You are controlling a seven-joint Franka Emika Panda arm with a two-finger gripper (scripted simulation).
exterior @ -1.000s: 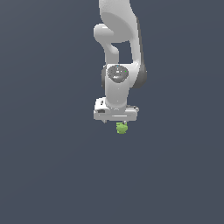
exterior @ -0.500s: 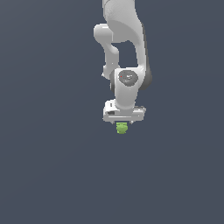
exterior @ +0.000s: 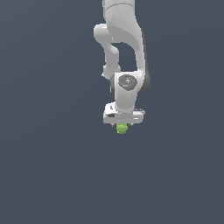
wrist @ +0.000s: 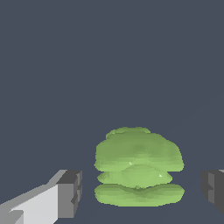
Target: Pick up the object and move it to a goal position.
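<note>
The object (exterior: pixel 122 128) is a tiny lime-green rounded lump with layered ridges, lying on the dark grey floor (exterior: pixel 52 175). My white gripper (exterior: pixel 123 121) hangs straight above it, with the lump showing just below the hand. In the wrist view the object (wrist: pixel 138 166) sits between the two dark-tipped fingers (wrist: pixel 70 194), with a gap on each side. My gripper (wrist: pixel 142 190) is open and touches nothing.
The white arm (exterior: pixel 124 52) rises from the hand towards the top of the exterior view. Nothing but plain dark grey floor surrounds the object.
My gripper has shifted a little to the exterior view's right and come down closer over the object. The object has not moved.
</note>
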